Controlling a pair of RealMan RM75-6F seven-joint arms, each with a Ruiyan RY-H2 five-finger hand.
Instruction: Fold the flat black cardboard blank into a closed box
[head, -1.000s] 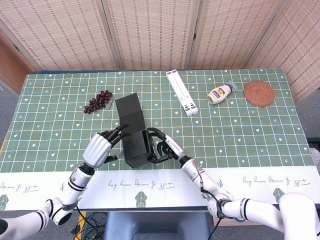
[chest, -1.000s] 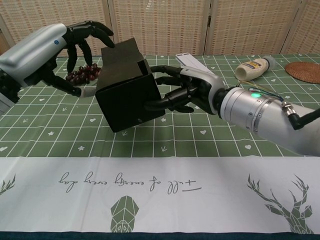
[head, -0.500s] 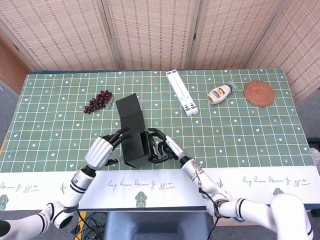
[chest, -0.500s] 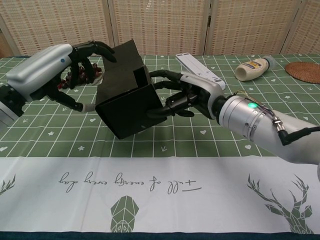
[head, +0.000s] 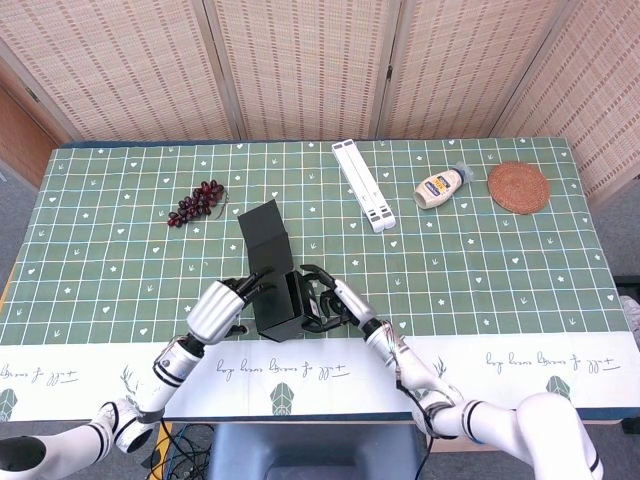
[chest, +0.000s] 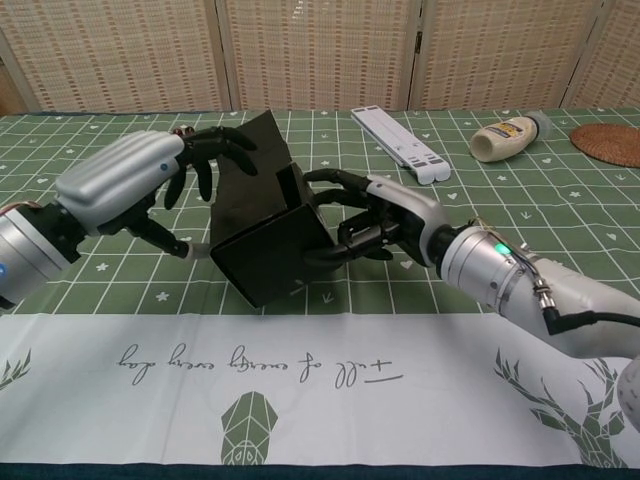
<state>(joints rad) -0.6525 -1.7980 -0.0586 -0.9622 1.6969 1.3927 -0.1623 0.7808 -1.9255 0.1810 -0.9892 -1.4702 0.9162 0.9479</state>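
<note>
Since a second ago, the black box has been lowered toward the bench, and both robot hands came along with it. It now sits close to the white strip of the cloth, near the middle. The box is half folded. Its long side runs from about 12 o'clock to 6 o'clock in the head view, leaning a little toward 11. One flap stands up and points away from the robot. The body is tipped on an edge in the chest view.

The left robot hand is at 9 o'clock of the box. Its dark fingers curl over the top flap and touch it. The right robot hand is at 3 o'clock. Its fingers are spread and press on the side wall.

Farther off, grapes lie at 11 o'clock. A white folding stand is at 1 o'clock. A mayonnaise bottle and a round woven mat lie at 2 o'clock.
</note>
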